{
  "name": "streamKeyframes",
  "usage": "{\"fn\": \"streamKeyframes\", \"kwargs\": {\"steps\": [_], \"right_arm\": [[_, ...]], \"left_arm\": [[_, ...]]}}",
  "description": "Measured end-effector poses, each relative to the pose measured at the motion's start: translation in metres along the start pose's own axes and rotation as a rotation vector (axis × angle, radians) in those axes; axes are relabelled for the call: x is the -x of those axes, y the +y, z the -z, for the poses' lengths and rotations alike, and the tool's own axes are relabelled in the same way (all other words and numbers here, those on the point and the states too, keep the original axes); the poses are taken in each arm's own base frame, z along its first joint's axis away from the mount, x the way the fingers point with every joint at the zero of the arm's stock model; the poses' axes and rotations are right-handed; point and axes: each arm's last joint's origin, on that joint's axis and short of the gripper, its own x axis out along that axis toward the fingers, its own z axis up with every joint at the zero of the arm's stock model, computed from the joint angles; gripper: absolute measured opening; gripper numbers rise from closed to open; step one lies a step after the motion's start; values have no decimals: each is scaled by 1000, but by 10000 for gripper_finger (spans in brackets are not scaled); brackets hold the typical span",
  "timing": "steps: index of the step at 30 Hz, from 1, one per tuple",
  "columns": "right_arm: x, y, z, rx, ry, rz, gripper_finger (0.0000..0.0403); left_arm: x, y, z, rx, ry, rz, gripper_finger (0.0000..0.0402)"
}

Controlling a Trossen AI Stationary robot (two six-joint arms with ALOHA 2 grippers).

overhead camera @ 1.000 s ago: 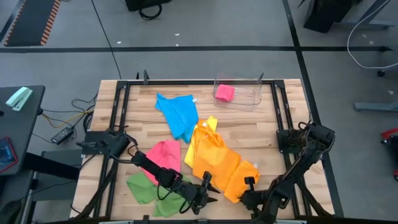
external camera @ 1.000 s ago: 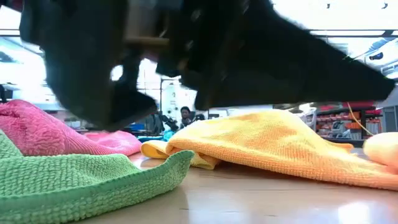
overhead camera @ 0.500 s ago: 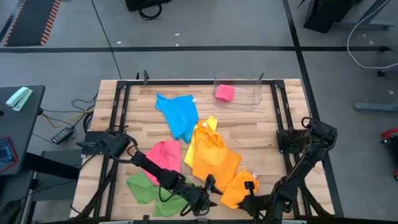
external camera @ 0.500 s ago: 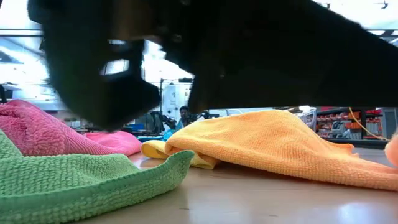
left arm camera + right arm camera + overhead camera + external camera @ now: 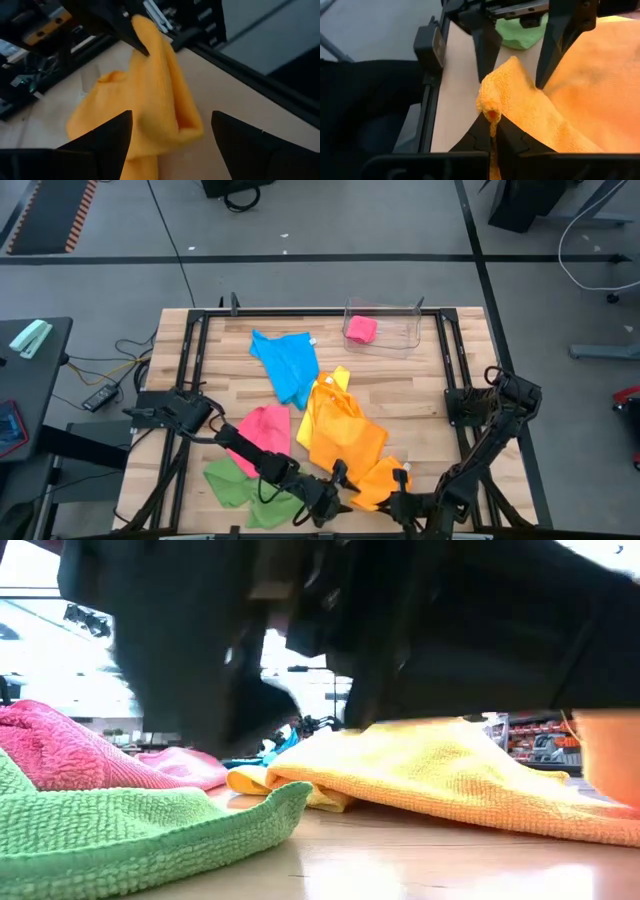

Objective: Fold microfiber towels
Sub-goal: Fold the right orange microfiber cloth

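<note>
Right gripper [image 5: 492, 131] is pinched on a corner of the soft orange microfiber towel [image 5: 352, 442] near the table's front edge — left gripper [image 5: 172, 145] spread wide just beside it.

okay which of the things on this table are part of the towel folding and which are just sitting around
Part of the job:
- orange microfiber towel, one corner pinched by the shut right gripper
- yellow microfiber towel
- blue microfiber towel
- pink microfiber towel
- green microfiber towel
- open left gripper
- clear plastic bin, a folded pink towel inside

Lying about:
- nothing
</note>
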Motion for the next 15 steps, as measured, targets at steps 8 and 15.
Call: {"fn": "streamKeyframes", "kwargs": {"steps": [8,15], "right_arm": [[-1,3,-6,-39,-61,-15,12],[-2,3,-7,-41,-63,-13,12]], "left_arm": [[0,2,-3,62,-33,-15,282],[-1,6,-3,81,-44,-26,256]]}}
